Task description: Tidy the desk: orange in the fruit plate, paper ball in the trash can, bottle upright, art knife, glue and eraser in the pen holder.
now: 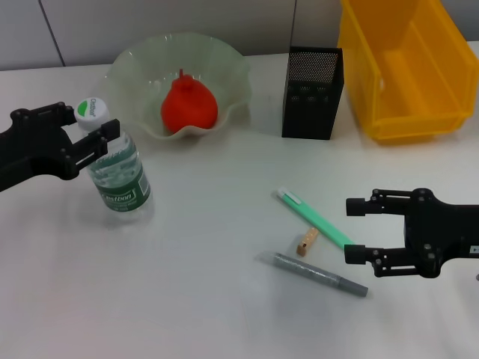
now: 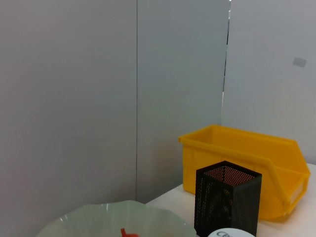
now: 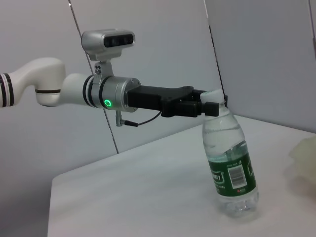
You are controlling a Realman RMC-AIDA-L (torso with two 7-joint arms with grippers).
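Head view shows a white desk with the left claw at about 9 o'clock. It is squeezed on the neck of the bottle, just under the white-and-green cap. The bottle stands on its bottom but leans a little. In the right wrist view the same left claw grips the top of the bottle, and the bottle's foot sits on the desk.

The fruit plate is at about 11 o'clock, just behind the bottle. The orange lies inside it. The pen holder stands at about 1 o'clock, right of the fruit plate. The trash can is at about 2 o'clock, just beside the pen holder.

The right claw hovers low at about 4 o'clock. Its two fingers are spread wide and hold nothing. Just left of it, a mint-green stick lies flat. The eraser lies right next to that stick, maybe touching it. A grey stick lies near the eraser, at about 5 o'clock.

The left wrist view shows the pen holder in front of the trash can, a bit of the fruit plate, and the edge of the cap.
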